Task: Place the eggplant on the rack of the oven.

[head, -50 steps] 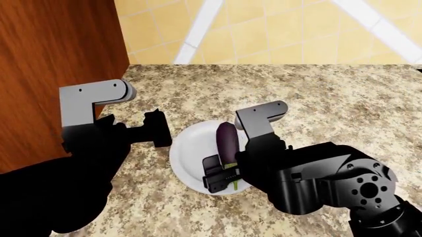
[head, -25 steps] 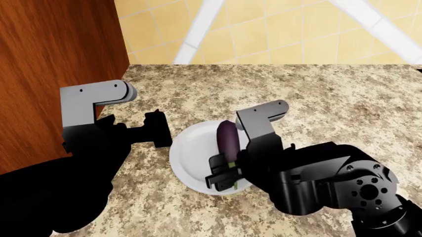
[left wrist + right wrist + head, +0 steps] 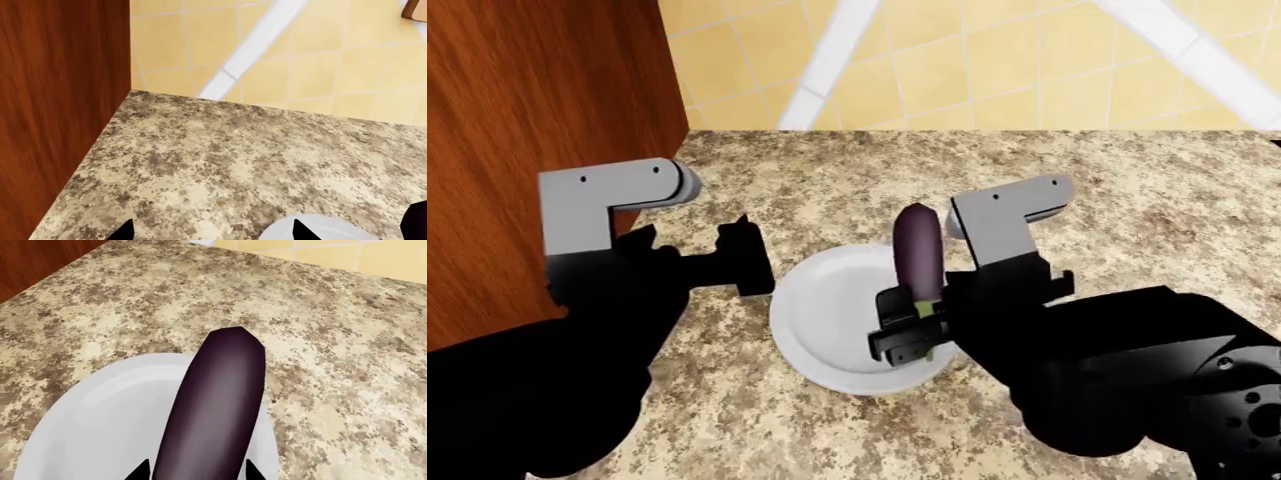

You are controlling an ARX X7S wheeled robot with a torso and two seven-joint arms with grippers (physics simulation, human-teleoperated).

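We see right end effector (image 3: 910,330) pinching eggplant (image 3: 917,248) at stem end, purple body jutting forward from it above white plate (image 3: 827,320). Left end effector (image 3: 747,258) beside plate over speckled counter (image 3: 1121,190); its fingers are spread.

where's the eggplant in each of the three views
Head view: the eggplant stands in the middle, over the far right part of the white plate, its stem end in the right gripper.
Right wrist view: it fills the lower centre, over the plate.
Left wrist view: only its tip shows, at the lower right edge beside the plate's rim.
Shared landmark: the white plate.
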